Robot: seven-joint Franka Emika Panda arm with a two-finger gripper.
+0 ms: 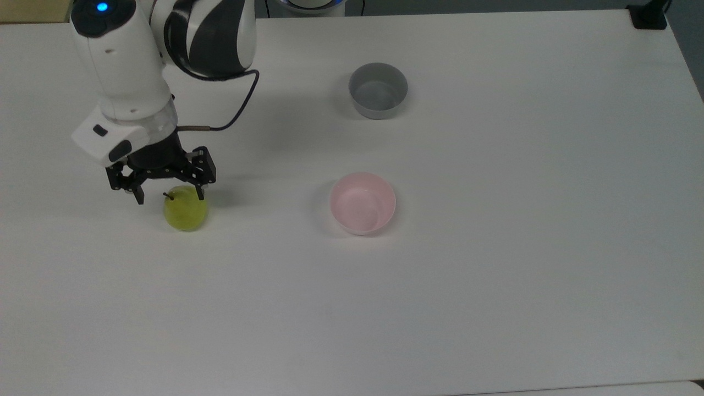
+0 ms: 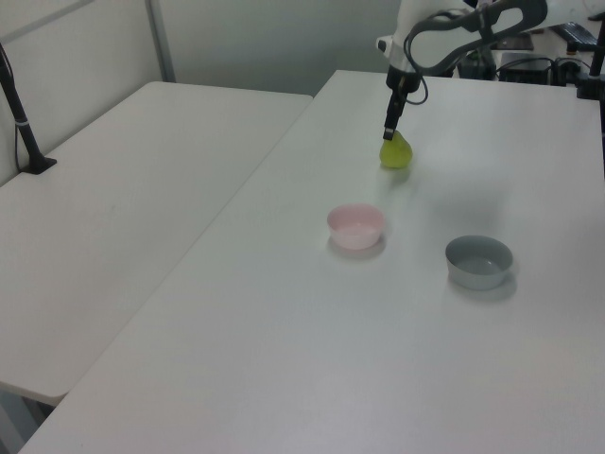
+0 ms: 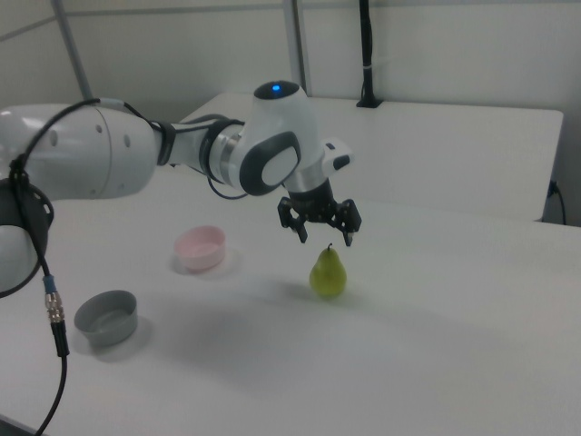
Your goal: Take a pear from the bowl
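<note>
The yellow-green pear (image 1: pixel 186 212) stands upright on the white table, far to the top view's left of the pale pink bowl (image 1: pixel 363 203). The bowl is empty. My gripper (image 1: pixel 168 195) hangs just above the pear's stem, open, with its fingers spread wider than the fruit and not touching it. In the right view the gripper (image 3: pixel 326 238) sits a little above the pear (image 3: pixel 328 272), with the pink bowl (image 3: pixel 201 247) to the right view's left. The left view has the pear (image 2: pixel 396 153) beyond the pink bowl (image 2: pixel 356 225), under the gripper (image 2: pixel 388 130).
A grey bowl (image 1: pixel 378 91) stands empty behind the pink one in the top view, and at the left view's right (image 2: pixel 479 260). A second white table (image 2: pixel 113 208) adjoins on the left view's left. A black cable loops off the wrist.
</note>
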